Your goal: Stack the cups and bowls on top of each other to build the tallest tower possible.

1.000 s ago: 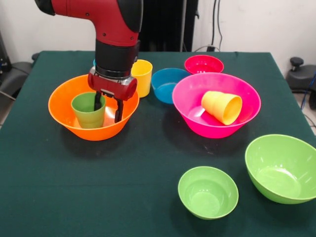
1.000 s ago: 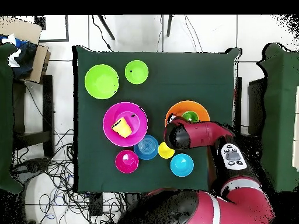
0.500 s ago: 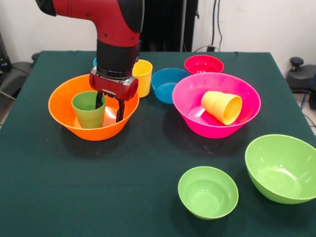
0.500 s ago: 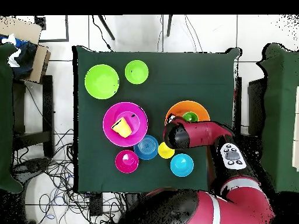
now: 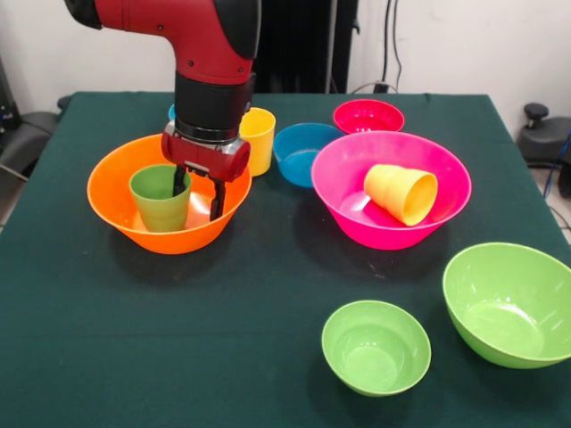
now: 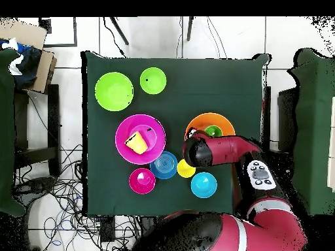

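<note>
An upright green cup stands inside the large orange bowl. My gripper is open and down in that bowl, one finger over the cup's mouth at its right rim and the other outside the cup. The arm hides the gripper in the overhead view. An orange-yellow cup stands upright behind the orange bowl. A yellow cup lies on its side in the large hot pink bowl.
A darker blue bowl and a red-pink bowl sit at the back. The arm mostly hides a light blue bowl. Near the front are the small lime green bowl and the large one.
The gripper has stayed still beside the green cup. The cups and bowls have stayed in place.
</note>
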Controlling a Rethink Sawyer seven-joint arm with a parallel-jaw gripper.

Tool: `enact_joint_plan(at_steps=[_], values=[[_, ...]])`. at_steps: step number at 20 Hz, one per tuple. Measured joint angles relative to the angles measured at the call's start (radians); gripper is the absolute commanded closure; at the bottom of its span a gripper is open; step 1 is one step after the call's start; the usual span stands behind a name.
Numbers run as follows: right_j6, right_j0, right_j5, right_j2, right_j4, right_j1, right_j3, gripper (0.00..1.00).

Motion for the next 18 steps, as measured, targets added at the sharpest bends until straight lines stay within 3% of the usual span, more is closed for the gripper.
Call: enact_joint_plan(at_steps=[6,18], values=[[0.0,-0.002,0.011,0.002,0.0,-0.017,0.003,0.0],[0.0,-0.022,0.152,0.007,0.0,-0.2,0.043,0.0]])
